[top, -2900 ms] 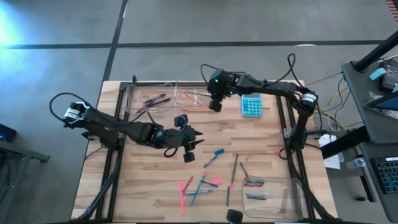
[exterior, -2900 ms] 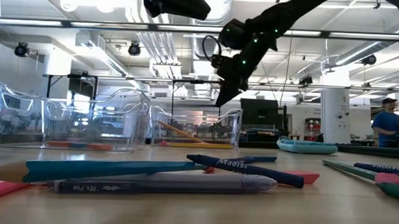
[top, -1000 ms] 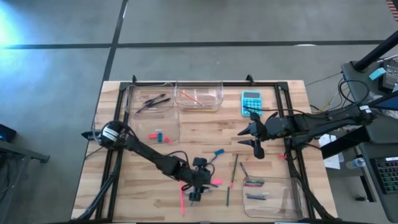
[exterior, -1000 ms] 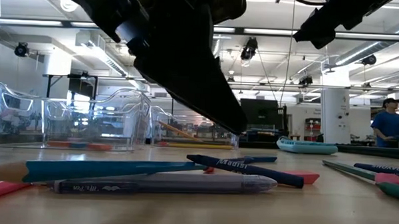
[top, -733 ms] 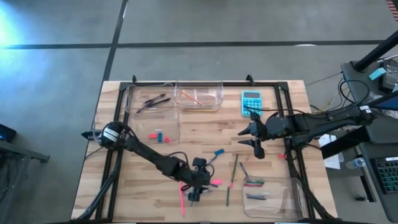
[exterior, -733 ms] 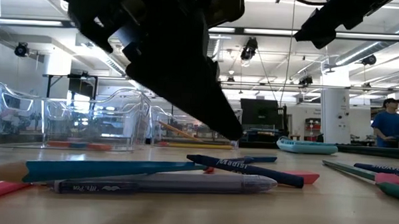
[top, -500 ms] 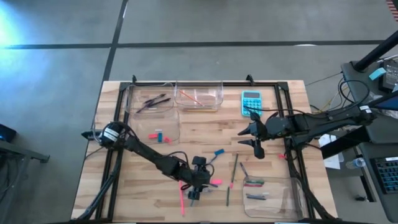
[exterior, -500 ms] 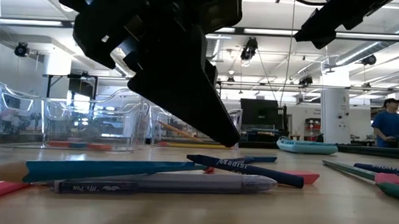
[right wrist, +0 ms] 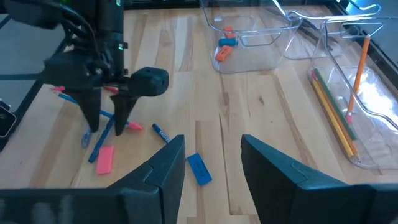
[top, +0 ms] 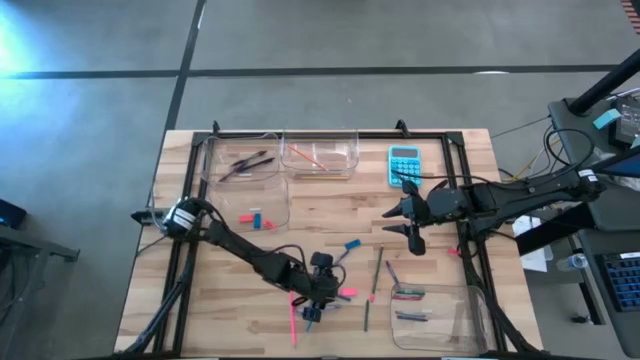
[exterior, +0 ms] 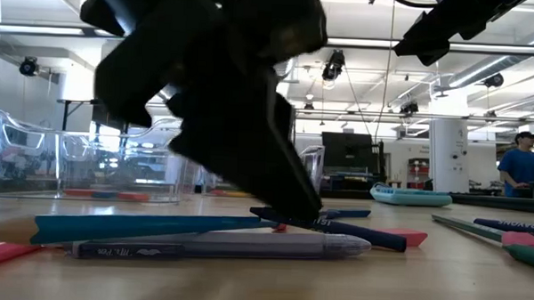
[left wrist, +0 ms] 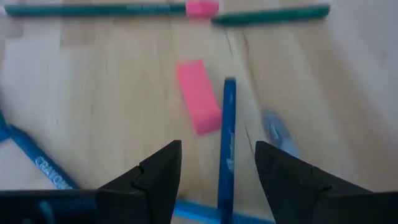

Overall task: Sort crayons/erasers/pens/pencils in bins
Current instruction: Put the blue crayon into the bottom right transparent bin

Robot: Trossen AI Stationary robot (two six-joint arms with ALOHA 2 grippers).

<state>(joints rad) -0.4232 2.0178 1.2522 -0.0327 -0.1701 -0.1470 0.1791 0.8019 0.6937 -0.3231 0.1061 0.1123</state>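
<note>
My left gripper (top: 310, 312) stands open low over a heap of coloured sticks near the table's near edge. Its fingers (left wrist: 163, 167) stand on either side of a blue stick (left wrist: 227, 118) without touching it. A pink eraser (left wrist: 198, 104) lies flat on the wood just beyond. A blue eraser (top: 352, 244) lies farther toward the far edge. My right gripper (top: 412, 235) hangs open above the table's right half, nothing between its fingers. The bins are clear trays: three at the far left (top: 243, 160) (top: 320, 155) (top: 255, 205), one at the near right (top: 435, 305).
A turquoise calculator (top: 404, 165) lies at the far right. Green and dark sticks (top: 377, 275) lie between the heap and the near right bin. A long pink stick (top: 293, 320) lies near the front edge. A black frame rail (top: 470, 260) runs along the table's sides.
My left gripper has come down a long way toward the heap of sticks and has rolled slightly about its own line. The sticks and erasers lie as before.
</note>
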